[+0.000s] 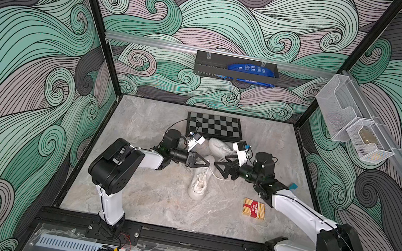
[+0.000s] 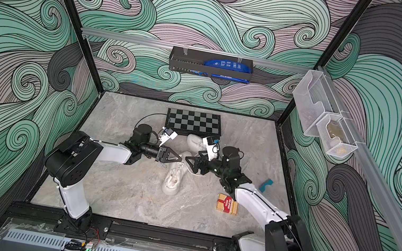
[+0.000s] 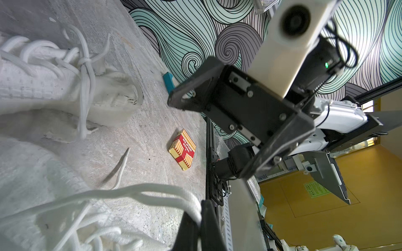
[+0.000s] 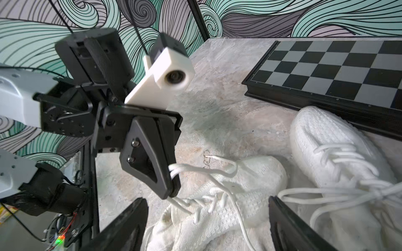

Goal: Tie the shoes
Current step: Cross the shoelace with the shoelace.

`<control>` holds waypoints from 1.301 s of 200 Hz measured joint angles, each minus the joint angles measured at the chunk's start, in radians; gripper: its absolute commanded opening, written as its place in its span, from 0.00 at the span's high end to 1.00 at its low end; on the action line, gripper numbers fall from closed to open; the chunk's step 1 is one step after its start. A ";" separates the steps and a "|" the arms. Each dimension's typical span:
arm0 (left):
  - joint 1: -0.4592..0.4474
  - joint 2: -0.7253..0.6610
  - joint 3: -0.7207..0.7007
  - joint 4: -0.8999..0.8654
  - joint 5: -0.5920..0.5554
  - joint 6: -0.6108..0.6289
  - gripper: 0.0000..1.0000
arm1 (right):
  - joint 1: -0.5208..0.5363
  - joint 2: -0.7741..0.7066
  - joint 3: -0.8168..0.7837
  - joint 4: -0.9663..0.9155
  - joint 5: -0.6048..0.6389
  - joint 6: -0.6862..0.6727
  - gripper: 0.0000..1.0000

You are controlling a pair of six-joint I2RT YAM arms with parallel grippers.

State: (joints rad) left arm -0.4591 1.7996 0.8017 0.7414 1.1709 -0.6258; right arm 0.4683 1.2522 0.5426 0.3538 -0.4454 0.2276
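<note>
The near shoe (image 1: 199, 181) lies mid-bench, the far shoe (image 1: 220, 146) just behind it, beside the chessboard (image 1: 213, 126) toward the back edge. The left gripper (image 4: 173, 191) is clamped on the near shoe's lace (image 4: 193, 167); the right gripper (image 1: 218, 166) hangs wide open, empty. The thin cord looks limp and slippery, likely best pinched close to the eyelets.
</note>
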 measured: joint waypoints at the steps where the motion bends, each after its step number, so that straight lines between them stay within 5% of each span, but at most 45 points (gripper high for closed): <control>1: 0.000 0.000 0.000 0.000 0.000 0.000 1.00 | 0.003 0.000 -0.002 0.002 0.004 0.000 0.14; 46: 0.000 0.005 0.000 -0.001 -0.006 0.002 1.00 | 0.179 0.027 -0.045 0.142 0.188 0.004 0.19; 147: 0.000 0.005 0.000 -0.014 -0.018 0.010 1.00 | 0.255 0.111 -0.111 0.249 0.364 -0.027 0.46; 260: 0.000 0.005 0.000 -0.016 -0.021 0.012 1.00 | 0.286 0.177 -0.111 0.373 0.418 -0.016 0.39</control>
State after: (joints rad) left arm -0.4591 1.8050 0.8017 0.7258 1.1496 -0.6136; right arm 0.7544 1.4296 0.4313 0.7265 -0.0273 0.2111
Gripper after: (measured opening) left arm 0.054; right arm 0.612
